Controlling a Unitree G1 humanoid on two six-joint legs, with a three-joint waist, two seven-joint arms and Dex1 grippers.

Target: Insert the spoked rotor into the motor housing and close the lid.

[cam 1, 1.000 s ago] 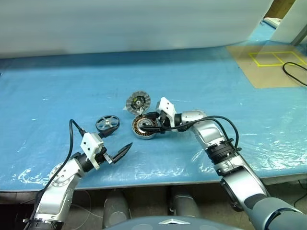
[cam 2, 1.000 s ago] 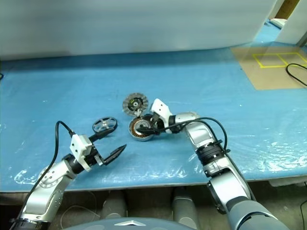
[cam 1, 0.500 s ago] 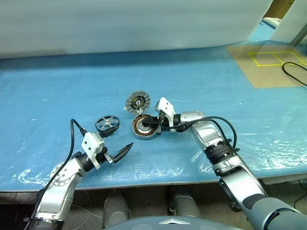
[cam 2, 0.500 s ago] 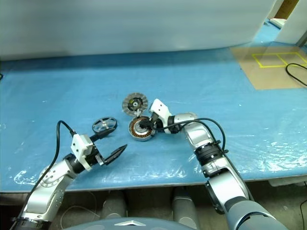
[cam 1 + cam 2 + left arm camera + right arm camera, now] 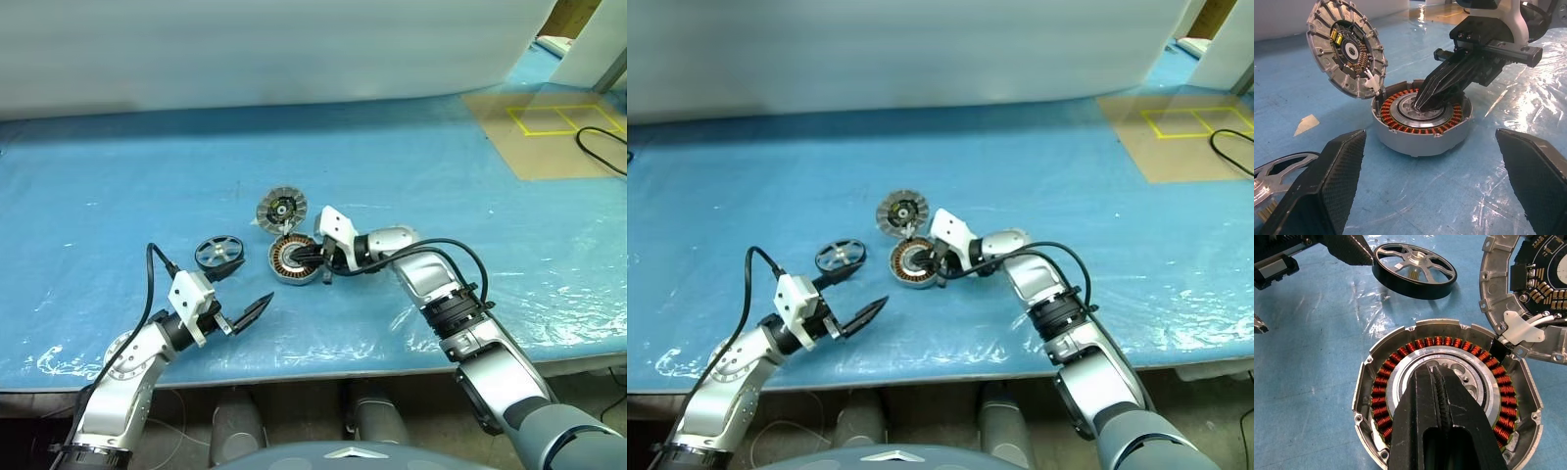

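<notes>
We see the motor housing (image 5: 294, 260) sitting open on the blue counter (image 5: 118, 186), with its lid (image 5: 282, 209) tipped up at the far edge. Our right pincer (image 5: 1420, 104) is pressed together, its tips resting on the silver middle inside. The spoked rotor (image 5: 218, 254) lies just beside the housing. Our left pincer (image 5: 240, 294) is spread wide near the rotor, holding nothing.

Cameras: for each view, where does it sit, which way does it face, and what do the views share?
Eye views: on the head, looking down over the blue table; both arms show.
Left wrist view: low behind the open left gripper, facing the housing, the raised lid and the right gripper.
Right wrist view: above the shut right gripper, looking down into the housing; the rotor lies beyond.
All share housing, lid and rotor.
</notes>
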